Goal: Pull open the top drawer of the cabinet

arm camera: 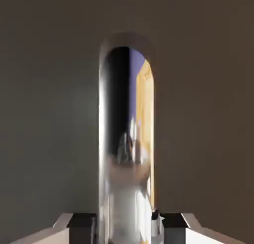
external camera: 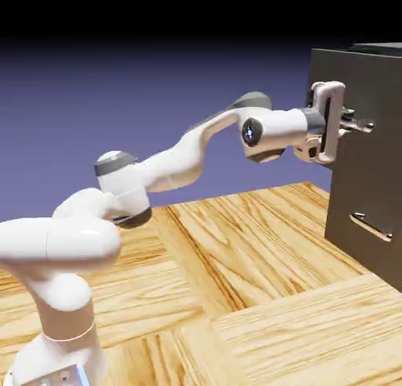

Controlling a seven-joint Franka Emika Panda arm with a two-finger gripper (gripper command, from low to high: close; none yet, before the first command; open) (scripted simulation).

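The dark grey-brown cabinet [external camera: 380, 49] stands at the exterior view's right. Its top drawer [external camera: 378, 90] looks flush with the cabinet front. My gripper [external camera: 355, 126] reaches level to the drawer's silver bar handle [external camera: 363, 126], with the fingers on either side of it. In the hand view the handle [arm camera: 126, 139] fills the middle as a shiny upright bar in front of the drawer front [arm camera: 44, 114]. My gripper [arm camera: 126, 228] is shut on the handle, and both fingertips [arm camera: 79, 224] press against its sides.
The lower drawer [external camera: 353, 251] has its own silver bar handle [external camera: 370, 226] under my hand. The wooden table [external camera: 235, 282] runs from the robot's base to the foot of the cabinet.
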